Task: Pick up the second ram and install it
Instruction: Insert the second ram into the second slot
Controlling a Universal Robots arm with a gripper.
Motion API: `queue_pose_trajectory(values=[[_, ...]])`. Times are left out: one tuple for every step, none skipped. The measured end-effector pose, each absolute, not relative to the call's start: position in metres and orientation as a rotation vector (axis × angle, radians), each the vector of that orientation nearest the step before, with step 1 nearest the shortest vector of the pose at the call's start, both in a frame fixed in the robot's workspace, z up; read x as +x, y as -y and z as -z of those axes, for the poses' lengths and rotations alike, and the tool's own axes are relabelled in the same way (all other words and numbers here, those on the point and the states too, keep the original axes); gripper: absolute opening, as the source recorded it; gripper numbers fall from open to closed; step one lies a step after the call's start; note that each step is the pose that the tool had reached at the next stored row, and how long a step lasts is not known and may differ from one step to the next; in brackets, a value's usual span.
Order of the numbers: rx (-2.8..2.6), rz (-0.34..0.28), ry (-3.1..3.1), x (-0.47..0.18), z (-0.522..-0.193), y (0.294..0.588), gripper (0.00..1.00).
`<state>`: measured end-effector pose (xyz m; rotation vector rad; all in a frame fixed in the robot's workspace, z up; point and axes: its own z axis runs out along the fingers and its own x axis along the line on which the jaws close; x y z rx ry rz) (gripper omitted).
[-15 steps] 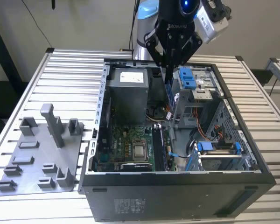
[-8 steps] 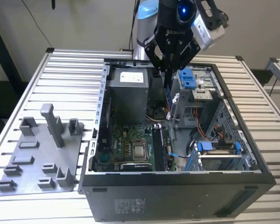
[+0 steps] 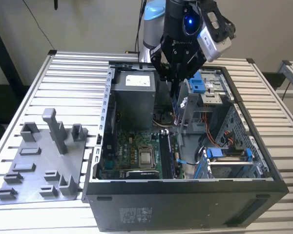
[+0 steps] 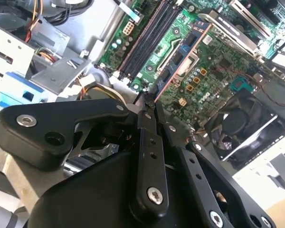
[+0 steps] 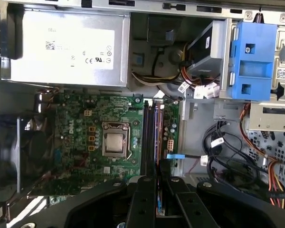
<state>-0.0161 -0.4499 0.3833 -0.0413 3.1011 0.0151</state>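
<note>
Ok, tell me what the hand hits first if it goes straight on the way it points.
Most likely the black slots on the motherboard: the hand, shut on the ram, points right at them, though depth is unclear.

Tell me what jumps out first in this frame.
The open computer case sits mid-way on the slatted table, with the gripper reaching down into it. In the second wrist view its fingers pinch the second ram above the motherboard's black slots. A grey tray lies at the exterior view's left.
</note>
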Motion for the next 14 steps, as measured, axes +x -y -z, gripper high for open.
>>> queue_pose_trajectory(values=[[-0.039,-0.014,-3.101,-0.016,-0.382,0.450,0.14],[-0.037,-0.014,-3.101,-0.016,-0.380,0.450,0.14],[-0.035,-0.013,-3.101,-0.016,-0.379,0.450,0.14],[-0.033,-0.013,-3.102,-0.016,-0.377,0.450,0.14],[-0.030,-0.013,-3.102,-0.016,-0.375,0.450,0.14],[-0.027,-0.012,-3.102,-0.016,-0.374,0.450,0.14],[-0.024,-0.012,-3.102,-0.016,-0.372,0.450,0.14],[-0.020,-0.012,-3.102,-0.016,-0.371,0.450,0.14],[-0.014,-0.012,-3.103,-0.016,-0.370,0.450,0.14],[-0.009,-0.012,-3.103,-0.016,-0.369,0.450,0.14],[-0.005,-0.012,-3.103,-0.016,-0.368,0.450,0.14],[-0.001,-0.012,-3.104,-0.016,-0.368,0.450,0.14],[0.000,-0.012,-3.104,-0.016,-0.367,0.450,0.14],[0.000,-0.012,-3.105,-0.016,-0.366,0.450,0.14]])
